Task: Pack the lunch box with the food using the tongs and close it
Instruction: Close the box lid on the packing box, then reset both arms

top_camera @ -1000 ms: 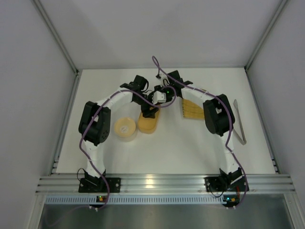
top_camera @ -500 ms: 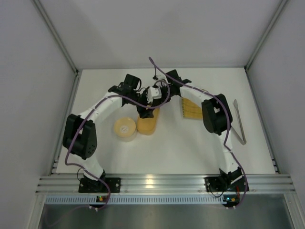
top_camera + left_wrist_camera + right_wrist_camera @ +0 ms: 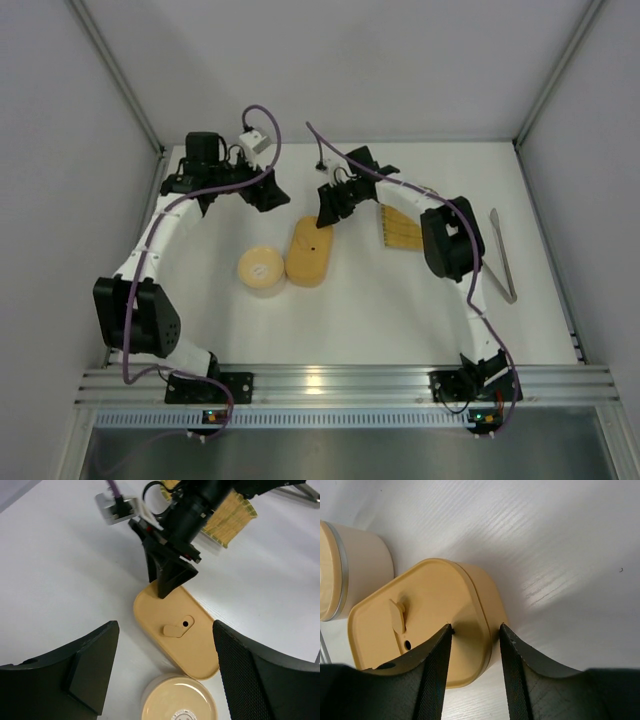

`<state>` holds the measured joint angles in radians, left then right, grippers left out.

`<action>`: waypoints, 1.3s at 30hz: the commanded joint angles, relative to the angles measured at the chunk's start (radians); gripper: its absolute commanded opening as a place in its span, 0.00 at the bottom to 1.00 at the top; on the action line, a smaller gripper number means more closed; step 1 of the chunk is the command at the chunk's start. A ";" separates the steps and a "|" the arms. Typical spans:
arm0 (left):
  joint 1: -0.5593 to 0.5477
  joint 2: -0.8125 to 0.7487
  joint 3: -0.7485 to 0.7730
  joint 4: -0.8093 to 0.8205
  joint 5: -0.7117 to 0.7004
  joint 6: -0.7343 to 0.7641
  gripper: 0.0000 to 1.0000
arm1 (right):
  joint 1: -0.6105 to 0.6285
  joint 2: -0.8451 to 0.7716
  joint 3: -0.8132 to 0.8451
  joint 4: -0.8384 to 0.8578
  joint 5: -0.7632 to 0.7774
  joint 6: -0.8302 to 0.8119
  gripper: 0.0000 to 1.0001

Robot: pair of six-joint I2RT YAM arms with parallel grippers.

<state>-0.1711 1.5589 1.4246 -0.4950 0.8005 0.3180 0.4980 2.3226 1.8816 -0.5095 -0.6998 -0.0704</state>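
Tabletop (image 3: 380, 300), right arm (image 3: 450, 240) over lunch box (image 3: 310, 255)

My left arm (image 3: 150, 240) and right arm (image 3: 445, 240): white tubes, fat black joints. A purple cable (image 3: 268, 125) loops along each, up from the bases bolted on the rail (image 3: 340, 382). Fingers (image 3: 255, 680) matte black, one pad mesh-textured. Small white block (image 3: 254, 140) at left wrist.

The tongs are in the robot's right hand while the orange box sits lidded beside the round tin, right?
No. The tongs lie on the table at the far right, as the top view shows. The right hand is at the end of the lidded orange box, which does sit beside the round tin.
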 commanded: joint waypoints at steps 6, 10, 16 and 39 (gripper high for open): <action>0.163 -0.137 -0.124 0.018 0.031 -0.148 0.81 | 0.071 0.031 -0.002 -0.126 -0.030 -0.149 0.41; 0.254 -0.114 -0.147 -0.042 -0.004 -0.137 0.80 | 0.097 0.024 -0.001 -0.159 -0.021 -0.195 0.40; 0.331 -0.111 -0.182 -0.111 -0.003 -0.066 0.80 | 0.132 0.009 -0.016 -0.190 -0.013 -0.238 0.40; 0.361 -0.128 -0.170 -0.114 -0.104 -0.128 0.98 | 0.018 -0.408 -0.079 -0.156 0.002 -0.066 0.94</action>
<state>0.1829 1.4513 1.2156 -0.6292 0.7277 0.2363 0.5701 2.0857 1.7863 -0.6701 -0.6838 -0.1764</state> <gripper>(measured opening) 0.983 0.930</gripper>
